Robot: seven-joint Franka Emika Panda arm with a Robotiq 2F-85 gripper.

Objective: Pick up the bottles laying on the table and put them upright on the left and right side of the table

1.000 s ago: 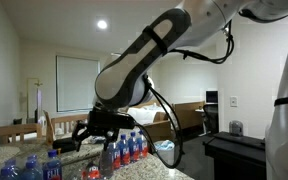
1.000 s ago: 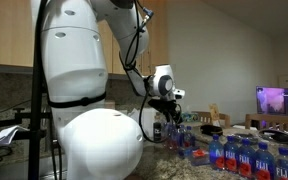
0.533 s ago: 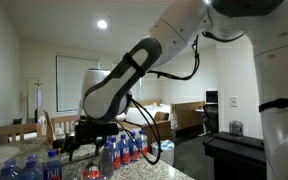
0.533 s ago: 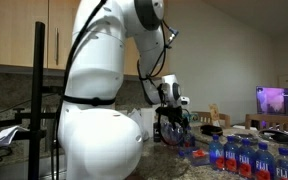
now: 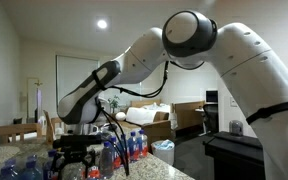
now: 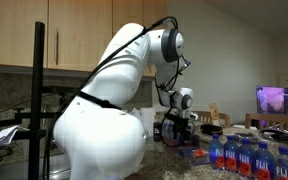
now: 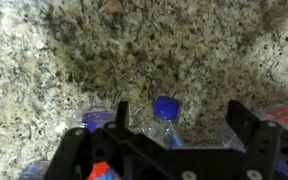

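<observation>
Over the table, the gripper hangs with jaws wide apart, a blue-capped bottle between them, another bottle at nine o'clock.

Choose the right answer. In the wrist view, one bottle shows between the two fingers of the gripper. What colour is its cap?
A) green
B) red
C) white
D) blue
D: the bottle seen between the fingers of the open gripper has a clearly blue cap, which stands out against the speckled table.
</observation>
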